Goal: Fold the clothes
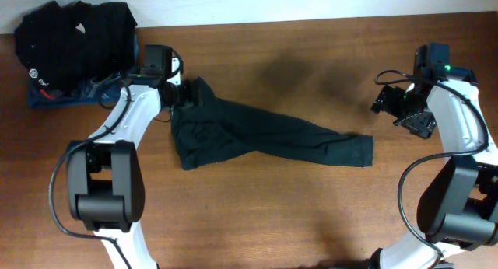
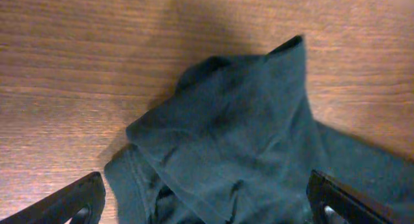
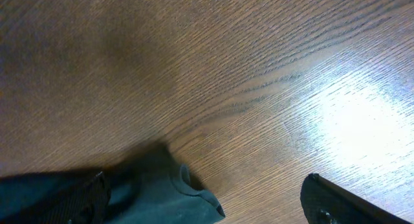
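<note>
**Both claws released, dark garment unfolded on the wood**

You are looking at a brown wooden surface [image 1: 311,214] with a clear grain running along it, backed by a strip of pale wall [image 1: 311,5] at the far edge. A soft shadow sits on the boards near the far middle, and the right wrist view catches a bright patch of glare on the wood.

The clothes [image 1: 257,137] lie rumpled on the surface, bunched at the left and trailing in a long diagonal band toward the right centre.

Your left claw [image 2: 210,204] is spread wide over the bunched left end, a finger on either side of the raised folds, gripping nothing. Your right claw [image 3: 204,198] is also spread wide and holds nothing. It is just past the garment's right tip, over bare wood.

In the far left corner a black ribbed garment [image 1: 70,36] with a round white logo is heaped on a blue garment [image 1: 47,98], just beside the left arm
</note>
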`<action>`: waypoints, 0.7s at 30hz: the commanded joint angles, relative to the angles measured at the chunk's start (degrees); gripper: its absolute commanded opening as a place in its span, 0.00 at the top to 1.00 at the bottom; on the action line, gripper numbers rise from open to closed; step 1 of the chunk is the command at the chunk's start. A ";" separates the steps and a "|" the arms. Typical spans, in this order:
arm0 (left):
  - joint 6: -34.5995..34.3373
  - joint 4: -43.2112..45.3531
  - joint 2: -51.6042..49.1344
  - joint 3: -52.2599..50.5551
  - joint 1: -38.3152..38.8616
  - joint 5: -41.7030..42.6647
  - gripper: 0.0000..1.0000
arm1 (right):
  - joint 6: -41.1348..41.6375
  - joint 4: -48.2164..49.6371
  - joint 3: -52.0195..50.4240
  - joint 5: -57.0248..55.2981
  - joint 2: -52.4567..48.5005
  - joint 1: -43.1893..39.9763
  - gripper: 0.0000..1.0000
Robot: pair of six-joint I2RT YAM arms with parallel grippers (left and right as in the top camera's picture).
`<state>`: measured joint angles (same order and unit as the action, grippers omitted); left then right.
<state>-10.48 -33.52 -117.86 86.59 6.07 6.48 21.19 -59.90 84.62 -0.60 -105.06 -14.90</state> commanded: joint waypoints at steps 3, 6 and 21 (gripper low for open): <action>1.20 1.66 -3.28 0.90 -0.02 1.20 0.01 | 0.09 0.11 -0.46 0.11 -0.33 -0.11 0.01; 1.20 1.86 -4.68 0.90 0.00 1.25 0.01 | 0.09 0.11 -0.46 0.11 -0.33 -0.11 0.01; 1.20 6.34 -5.01 0.90 0.04 3.43 0.01 | 0.09 0.11 -0.46 0.11 -0.33 -0.11 0.01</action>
<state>-10.22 -27.83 -122.37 86.59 6.07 8.29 21.19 -59.88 84.62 -0.60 -105.06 -14.90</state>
